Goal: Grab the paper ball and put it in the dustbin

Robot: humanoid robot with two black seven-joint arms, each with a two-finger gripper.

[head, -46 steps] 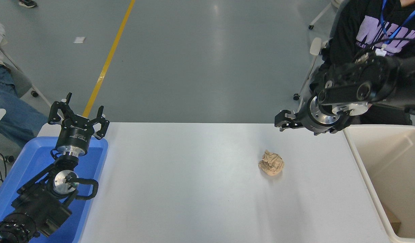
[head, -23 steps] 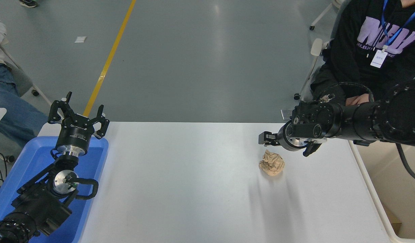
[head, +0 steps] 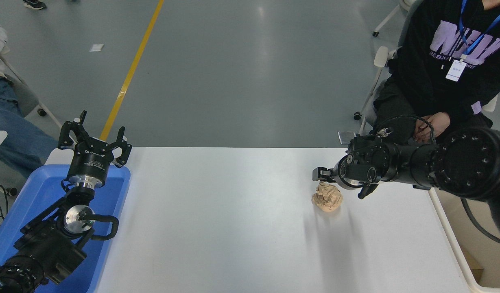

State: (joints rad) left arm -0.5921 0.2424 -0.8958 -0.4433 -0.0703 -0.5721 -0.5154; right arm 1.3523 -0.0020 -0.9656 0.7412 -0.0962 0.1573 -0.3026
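Parked at the lower left, the left gripper (head: 94,140) stood over a shallow blue tray (head: 34,195), its fingers spread wide and holding nothing. Across the white table (head: 217,228), the tan paper ball (head: 327,196) lay on the surface, right of centre. Just above and beside it hung the right gripper (head: 342,184), its black fingers splayed wide apart, one reaching past the ball's far edge and the other at its right side; whether either touched the paper could not be told. At the table's right edge sat the cream dustbin (head: 457,252), partly hidden behind the right arm. A person in a black top sat beyond.
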